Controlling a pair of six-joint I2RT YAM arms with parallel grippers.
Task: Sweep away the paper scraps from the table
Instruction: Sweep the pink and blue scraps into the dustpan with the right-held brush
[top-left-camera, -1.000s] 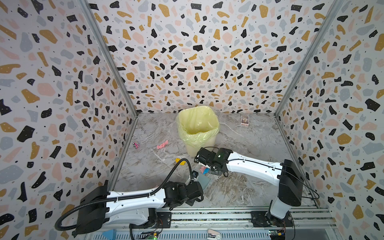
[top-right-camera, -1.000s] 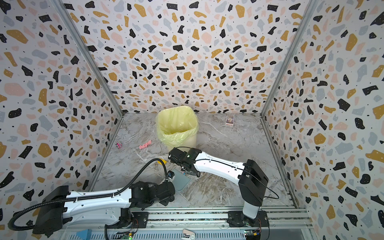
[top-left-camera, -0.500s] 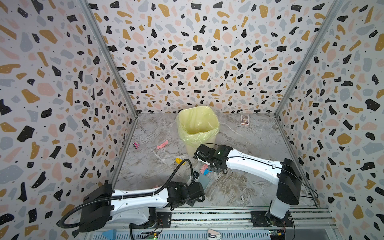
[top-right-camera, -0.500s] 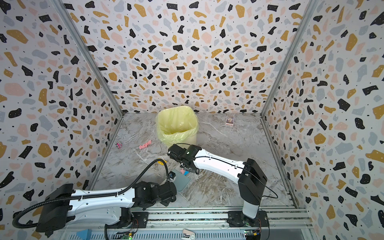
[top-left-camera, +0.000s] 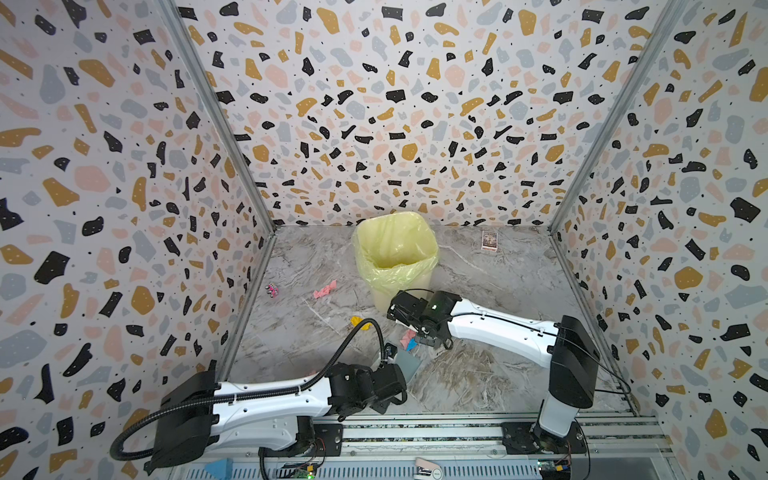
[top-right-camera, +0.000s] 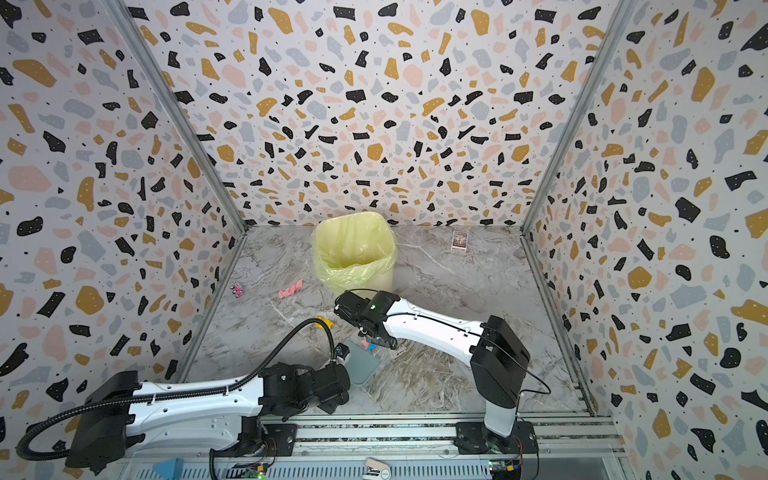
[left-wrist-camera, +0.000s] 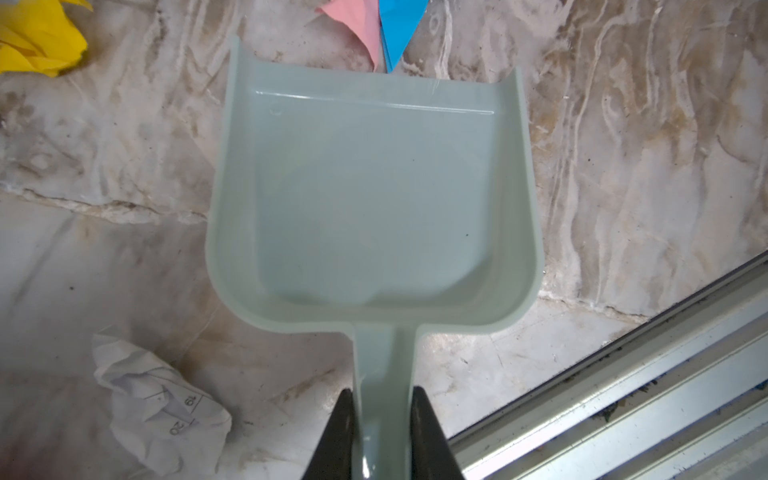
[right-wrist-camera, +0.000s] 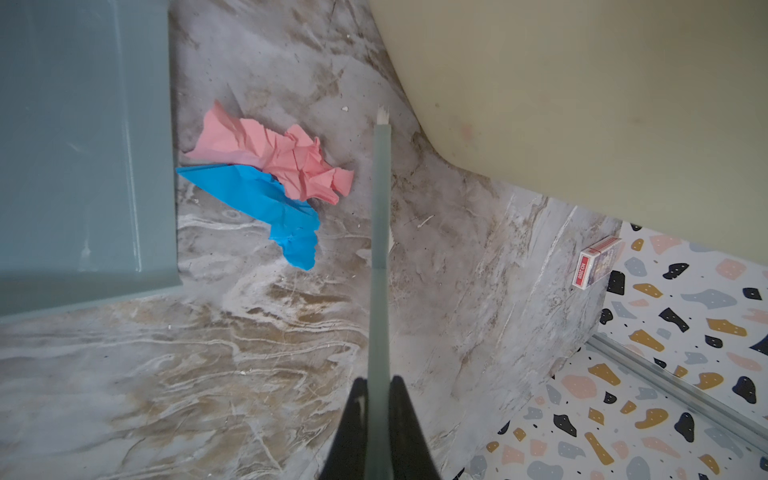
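Pink, blue paper scraps at pale green plastic dustpan lip; yellow-bagged bin close behind, bare marble desk frontward. Left gripper clamps dustpan handle, right gripper pinches thin grey-green tool.

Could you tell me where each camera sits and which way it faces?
Top views: high in front, looking down toward the back wall; left arm, right arm, table, bin.
Left wrist: on that arm, looking along the left gripper, shut on the dustpan handle; only fingertips show.
Right wrist: likewise along the right gripper, shut on a slim grey-green tool; only fingertips show.
Shared: both wrist views show the pink scrap and blue scrap at the dustpan's lip.
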